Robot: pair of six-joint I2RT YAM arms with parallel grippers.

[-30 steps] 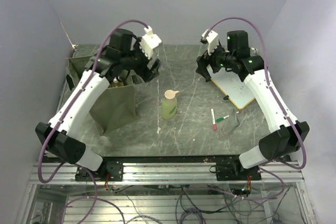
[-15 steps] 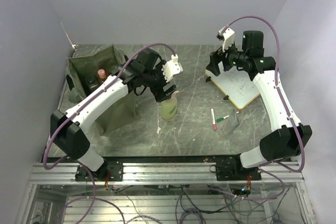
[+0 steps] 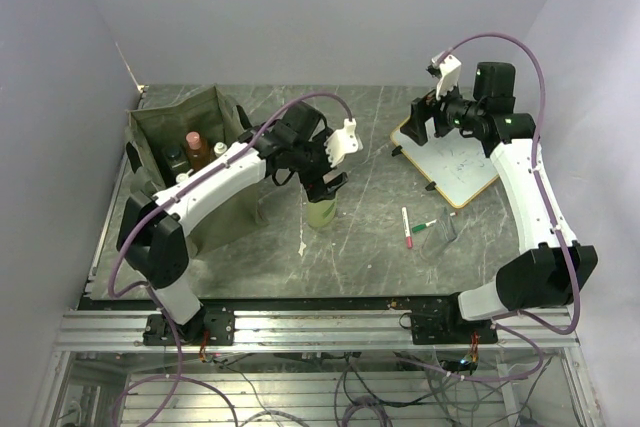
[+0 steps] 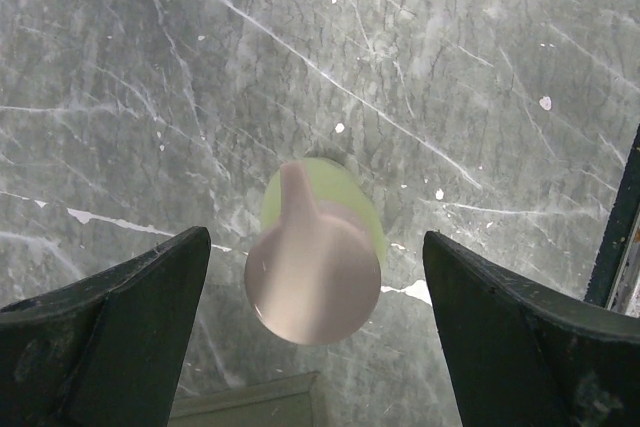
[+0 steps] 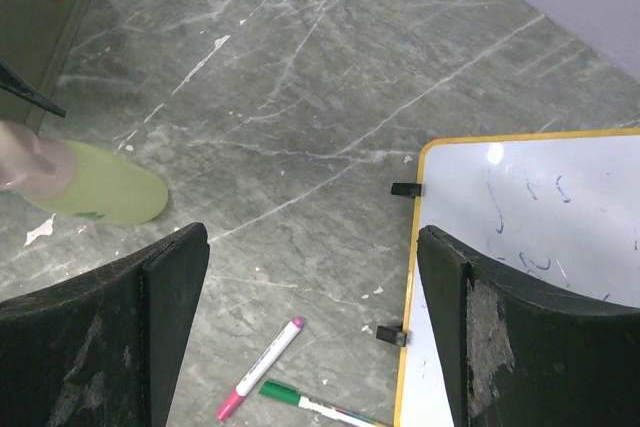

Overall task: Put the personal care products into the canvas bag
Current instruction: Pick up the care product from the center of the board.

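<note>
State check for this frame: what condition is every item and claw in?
Left claw: open, over the green bottle, not touching it.
Green bottle: upright on the table, cap on.
Canvas bag: upright, open-topped, holds several bottles.
Right claw: open, empty, over the whiteboard's corner.
Whiteboard: flat, scribbled on.
Red marker and green marker: lying flat.

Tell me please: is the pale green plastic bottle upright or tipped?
Upright: the bottle stands on its base, beige cap uppermost.
</note>
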